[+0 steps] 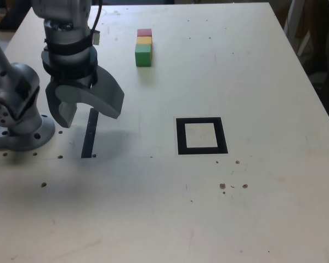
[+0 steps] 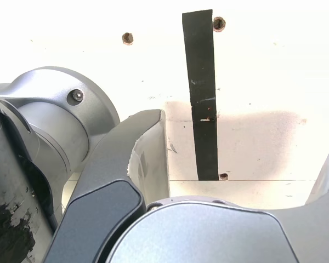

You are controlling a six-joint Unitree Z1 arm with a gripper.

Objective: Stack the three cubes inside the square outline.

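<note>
Three cubes sit in a touching row at the back of the table in the exterior view: red [image 1: 144, 33] farthest, yellow [image 1: 144, 40] in the middle, green [image 1: 143, 55] nearest. The square outline [image 1: 201, 136], a thick black frame with a pale centre, lies toward the exterior view's right, with nothing inside it. My gripper [image 1: 88, 112] hangs open and empty at the exterior view's left, well short of the cubes and above a thin black strip [image 1: 89, 133]. The wrist view shows both fingers [image 2: 148, 137] spread wide over that strip [image 2: 203, 98]; no cube or outline appears there.
The arm's grey base [image 1: 19, 118] is bolted at the table's left edge in the exterior view. Small screw holes [image 2: 219, 23] and dark specks [image 1: 222, 186] dot the pale tabletop [image 1: 263, 82]. Dark clutter lies beyond the far right edge.
</note>
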